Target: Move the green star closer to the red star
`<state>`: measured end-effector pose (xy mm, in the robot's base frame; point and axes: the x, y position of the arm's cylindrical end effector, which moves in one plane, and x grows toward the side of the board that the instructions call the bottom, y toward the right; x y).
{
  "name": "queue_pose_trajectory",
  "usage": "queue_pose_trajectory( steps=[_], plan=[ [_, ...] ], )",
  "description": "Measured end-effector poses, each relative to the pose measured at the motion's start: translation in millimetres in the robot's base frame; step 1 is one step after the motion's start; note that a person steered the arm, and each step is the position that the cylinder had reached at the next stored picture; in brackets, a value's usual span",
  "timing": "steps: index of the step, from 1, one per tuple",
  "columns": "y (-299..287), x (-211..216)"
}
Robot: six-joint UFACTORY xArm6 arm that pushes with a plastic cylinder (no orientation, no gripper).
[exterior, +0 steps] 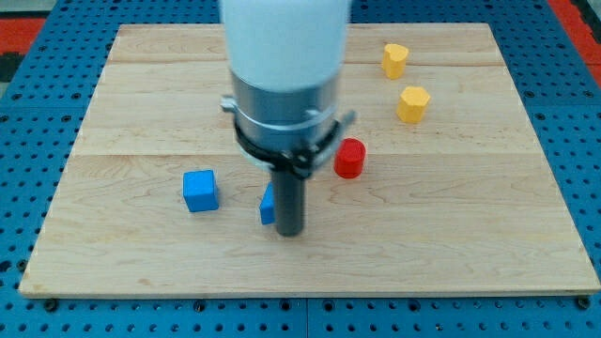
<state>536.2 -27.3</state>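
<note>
My tip (290, 232) is resting on the wooden board (470, 244) near its bottom edge, touching a second blue block (268, 205) that is mostly hiding behind the rod. One blue cube (200, 191) is sitting to the left. One red cylinder (349, 158) is standing near the middle. Two yellow blocks (395, 60) (412, 103) are sitting toward the top right corner. No green star or red star is showing. The rod has no jaws, so there is nothing to open or close.

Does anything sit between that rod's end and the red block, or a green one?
Nothing visible lies between my tip and the red block, up to its right. A half-hidden blue block sits just left of the tip. No green block shows.
</note>
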Motion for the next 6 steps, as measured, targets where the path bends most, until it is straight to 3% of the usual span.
queue_pose_trajectory(
  steps=[1,2,4,6],
  plan=[
    [1.8,-29.8],
    [38.9,-23.0],
    [37.4,-80.8],
    [-38.7,-85.4]
  ],
)
